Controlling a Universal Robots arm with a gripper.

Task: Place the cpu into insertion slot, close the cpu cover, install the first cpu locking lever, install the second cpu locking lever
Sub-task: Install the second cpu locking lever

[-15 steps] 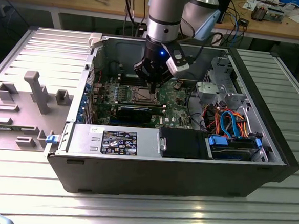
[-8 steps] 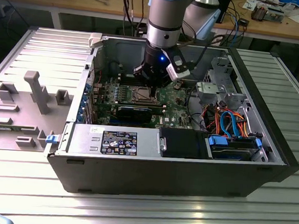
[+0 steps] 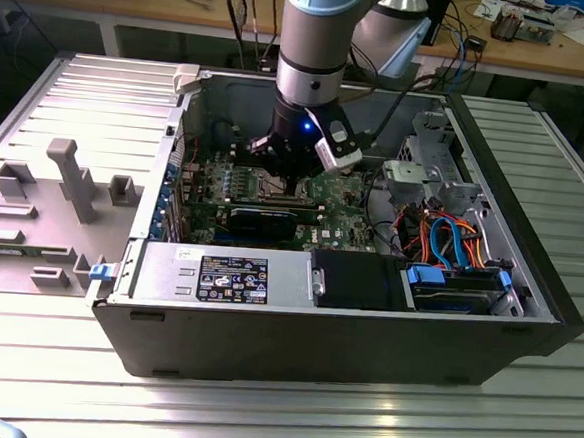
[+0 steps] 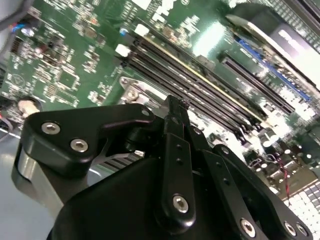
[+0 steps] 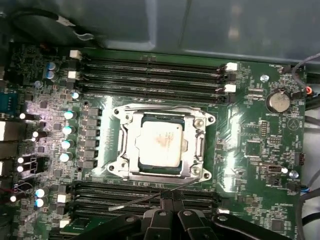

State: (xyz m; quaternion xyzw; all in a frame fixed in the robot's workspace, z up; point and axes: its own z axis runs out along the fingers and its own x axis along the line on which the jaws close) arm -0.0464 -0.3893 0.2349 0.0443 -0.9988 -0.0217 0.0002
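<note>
A ribbed grey metal table (image 3: 258, 417) carried an open computer case (image 3: 334, 332) lying on its side, with a cluttered workbench (image 3: 545, 41) along the back of the room. Inside the case the green motherboard (image 5: 250, 125) lay flat, and the robot arm (image 3: 320, 31) reached straight down into it.

In the first wrist view the cpu (image 5: 159, 144) sat in the insertion slot (image 5: 131, 159), its dull silver top showing through the square window of the cpu cover (image 5: 196, 145), which lay flat over it. Long black memory slots (image 5: 150, 75) ran along both sides of the socket. A thin metal locking lever (image 5: 150, 199) stood out from the socket's edge at a slant, its free end over the nearer memory slots and close to the gripper (image 5: 169, 202).

The black fingertips (image 4: 175, 107) appeared drawn close together right at that lever, though whether they gripped it could not be told. In the exterior view the gripper (image 3: 286, 184) hung just above the socket area, beside a long black graphics card (image 3: 264, 220).
</note>
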